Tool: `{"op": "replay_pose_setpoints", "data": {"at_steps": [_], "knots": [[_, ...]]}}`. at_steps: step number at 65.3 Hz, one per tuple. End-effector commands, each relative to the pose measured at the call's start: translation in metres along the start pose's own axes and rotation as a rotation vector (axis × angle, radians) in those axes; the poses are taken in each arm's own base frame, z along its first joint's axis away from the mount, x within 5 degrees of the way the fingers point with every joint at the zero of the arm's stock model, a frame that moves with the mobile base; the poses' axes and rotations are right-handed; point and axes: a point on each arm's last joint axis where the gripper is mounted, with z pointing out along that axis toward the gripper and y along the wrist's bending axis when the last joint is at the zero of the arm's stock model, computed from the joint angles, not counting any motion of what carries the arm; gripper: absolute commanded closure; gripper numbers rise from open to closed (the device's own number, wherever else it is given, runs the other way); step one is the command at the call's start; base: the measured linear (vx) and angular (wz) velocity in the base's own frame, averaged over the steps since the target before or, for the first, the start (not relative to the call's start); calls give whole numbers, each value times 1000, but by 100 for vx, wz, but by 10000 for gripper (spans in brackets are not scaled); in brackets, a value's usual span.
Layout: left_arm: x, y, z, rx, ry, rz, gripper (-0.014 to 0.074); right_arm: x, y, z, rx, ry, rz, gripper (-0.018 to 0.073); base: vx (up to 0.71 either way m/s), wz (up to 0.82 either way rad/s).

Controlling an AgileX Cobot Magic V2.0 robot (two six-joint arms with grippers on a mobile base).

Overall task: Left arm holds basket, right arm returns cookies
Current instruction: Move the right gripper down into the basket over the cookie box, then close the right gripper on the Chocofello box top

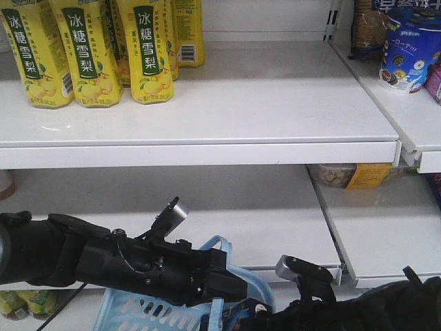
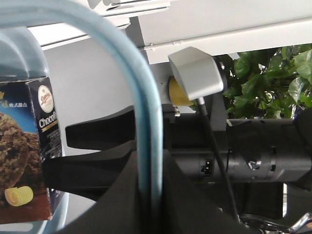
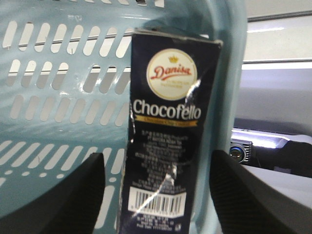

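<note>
The cookies, a dark navy box, stood upright inside the basket near its slotted wall, with the narrow barcode side facing the right gripper. That gripper's jaws were spread wide on either side of the box without touching it, apparently lined up to pinch it. The left gripper was clenched on the handle, seemingly to steady the basket below the shelf.
</note>
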Motion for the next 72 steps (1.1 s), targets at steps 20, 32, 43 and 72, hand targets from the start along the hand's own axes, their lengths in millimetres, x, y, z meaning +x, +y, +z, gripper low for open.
{"op": "replay_pose_setpoints", "data": {"at_steps": [20,32,43,72], "knots": [[-4,-24,-7,98,-31,51,603,-20,17,15,-76,-1,4,102,0,0],[-4,-24,-7,98,-31,51,603,-25,18,24,-77,11,-4,104,0,0],[-4,-24,-7,98,-31,51,603,-30,19,33,-74,22,-2,104,0,0],[-4,-24,-7,98,-31,51,603,-38,23,39,-77,14,-10,234,0,0]]}}
